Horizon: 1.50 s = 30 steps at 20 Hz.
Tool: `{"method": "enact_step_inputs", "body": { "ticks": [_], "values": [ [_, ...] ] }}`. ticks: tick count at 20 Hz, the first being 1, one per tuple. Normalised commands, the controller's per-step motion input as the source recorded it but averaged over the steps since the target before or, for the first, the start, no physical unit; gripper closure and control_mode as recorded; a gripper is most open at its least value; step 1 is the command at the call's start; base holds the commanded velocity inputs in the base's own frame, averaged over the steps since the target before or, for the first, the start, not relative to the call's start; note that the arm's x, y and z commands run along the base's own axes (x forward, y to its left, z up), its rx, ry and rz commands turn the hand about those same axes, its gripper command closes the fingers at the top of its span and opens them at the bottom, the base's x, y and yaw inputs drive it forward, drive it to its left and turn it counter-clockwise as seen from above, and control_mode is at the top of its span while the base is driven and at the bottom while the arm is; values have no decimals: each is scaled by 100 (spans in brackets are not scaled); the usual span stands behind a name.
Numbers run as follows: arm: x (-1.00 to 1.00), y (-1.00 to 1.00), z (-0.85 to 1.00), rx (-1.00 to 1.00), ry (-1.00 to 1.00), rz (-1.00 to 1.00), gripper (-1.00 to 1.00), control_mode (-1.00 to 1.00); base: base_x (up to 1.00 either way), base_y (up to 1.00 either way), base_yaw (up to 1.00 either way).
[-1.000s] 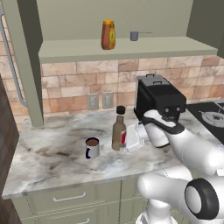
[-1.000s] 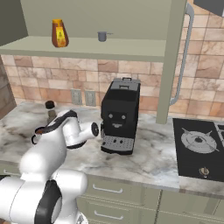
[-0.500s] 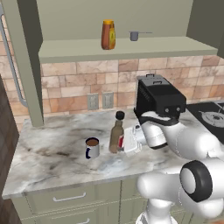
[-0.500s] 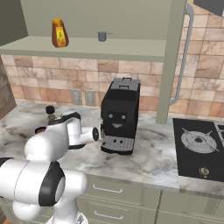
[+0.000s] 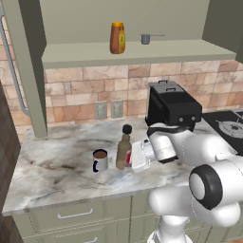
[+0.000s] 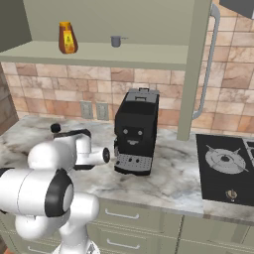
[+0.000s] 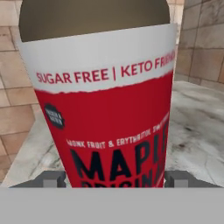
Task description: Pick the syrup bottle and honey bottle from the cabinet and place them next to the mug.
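The syrup bottle (image 5: 124,151), brown with a black cap and a red-and-white label, is upright just right of the mug (image 5: 99,160). Its base is at the marble counter (image 5: 57,166) or barely above it. My gripper (image 5: 131,156) reaches in from the right and is shut on the bottle's lower body. In the hand view the label of the syrup bottle (image 7: 100,109) is close up, with a fingertip (image 7: 54,178) against each side. The bottle's cap (image 6: 55,128) peeks over my arm. The amber honey bottle (image 5: 117,37) (image 6: 67,37) stands on the cabinet shelf (image 5: 142,50).
A small grey measuring cup (image 5: 145,39) (image 6: 116,41) sits on the shelf right of the honey bottle. A black coffee machine (image 5: 171,107) (image 6: 136,131) stands on the counter behind my arm. A stove top (image 6: 228,166) lies at the right.
The gripper has carried the syrup bottle down and slightly left, closer to the mug and the counter. The honey bottle and the mug have stayed in place.
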Motion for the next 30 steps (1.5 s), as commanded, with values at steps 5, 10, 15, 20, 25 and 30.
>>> {"method": "enact_step_inputs", "body": {
  "ticks": [5, 10, 15, 20, 25, 30],
  "values": [
    [0, 0, -17, -1, 0, 0, 100, -100, 0, 0, 0],
    [0, 0, -15, -3, 0, 0, 100, -100, 0, 0, 0],
    [8, 0, -10, -1, 0, 0, 100, -100, 0, 0, 0],
    [28, 0, -5, 0, -1, 0, 100, -100, 0, 0, 0],
    [4, 0, -21, 0, -1, 0, 100, -100, 0, 0, 0],
    [0, 0, -33, 0, -1, 0, 100, -100, 0, 0, 0]
  ]
}}
